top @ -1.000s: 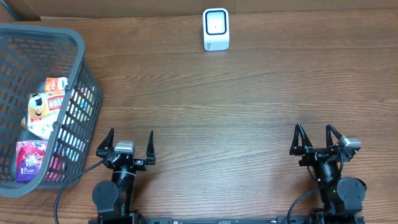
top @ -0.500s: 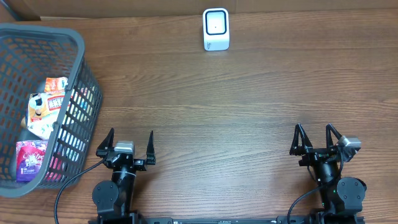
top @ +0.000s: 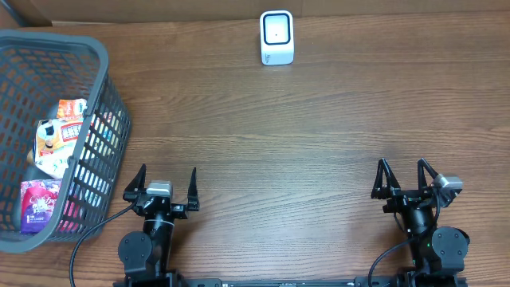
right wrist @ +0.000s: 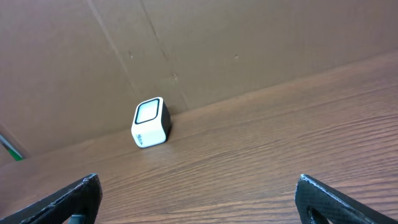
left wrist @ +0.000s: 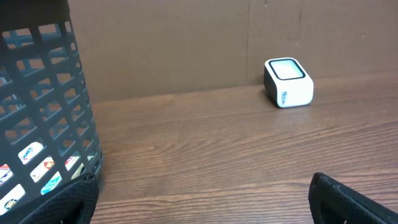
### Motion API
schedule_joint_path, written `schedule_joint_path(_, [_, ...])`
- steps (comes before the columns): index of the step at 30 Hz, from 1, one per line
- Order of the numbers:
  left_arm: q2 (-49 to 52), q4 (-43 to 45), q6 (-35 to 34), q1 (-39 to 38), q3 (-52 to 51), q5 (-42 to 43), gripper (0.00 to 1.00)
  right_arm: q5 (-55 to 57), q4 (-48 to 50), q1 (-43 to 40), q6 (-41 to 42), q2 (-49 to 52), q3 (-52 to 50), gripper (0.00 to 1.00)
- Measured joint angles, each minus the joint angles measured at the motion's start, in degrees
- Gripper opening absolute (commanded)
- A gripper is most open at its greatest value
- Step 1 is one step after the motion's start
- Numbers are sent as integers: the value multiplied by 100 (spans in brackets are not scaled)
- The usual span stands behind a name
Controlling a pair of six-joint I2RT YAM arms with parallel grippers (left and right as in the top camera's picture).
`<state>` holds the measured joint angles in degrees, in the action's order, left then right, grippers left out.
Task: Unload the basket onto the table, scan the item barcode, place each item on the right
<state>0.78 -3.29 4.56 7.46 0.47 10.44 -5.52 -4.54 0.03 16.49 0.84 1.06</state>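
The left fingers (left wrist: 360, 202) are spread wide and grasp nothing, and the right fingers (right wrist: 68, 199) are just as released and just as empty. Both pairs hover well above the near edge of the surface (top: 303, 143). The left pair sits just beside the basket's (top: 56, 37) near right corner, and the right pair is well apart from the basket, across at the other side.

The things to be scanned are inside the basket: several snack packets (top: 60, 131), with a purple one (top: 38, 203) at the near end. Which of them carries a barcode facing up cannot be told from here. The scanner (top: 276, 37) stands well to the right of the basket, against the far cardboard wall, its window facing up and toward the arms.

Judging from this, the task has not begun; the step in hand is choosing and fetching an item. The left arm seems the natural one, being closest to the basket. Its next move calls for lifting over the basket's rim, coming down between the packets, closing on one, and then carrying it across to the scanner with the barcode turned to the window.
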Motion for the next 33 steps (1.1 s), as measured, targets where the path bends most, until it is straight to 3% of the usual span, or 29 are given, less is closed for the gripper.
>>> schedule_joint_path(17, [0, 11, -216, 0, 0, 81, 100, 0, -2, 0, 0, 0, -2, 100])
schedule_joint_path(21, [0, 157, -470, 0, 2, 487, 100, 0, 0, 0, 0, 0, 0, 100])
schedule_joint_path(25, [15, -280, -743, 0, 195, 765, 100, 2, 0, 0, -2, 0, -2, 100])
schedule_joint_path(29, [492, -1064, -883, 0, 1250, 802, 100, 0, 0, 0, 2, 0, 0, 100])
schedule_joint_path(33, [1860, -2155, -911, 0, 3460, 647, 100, 2, 4, 2, -2, -7, -2, 100])
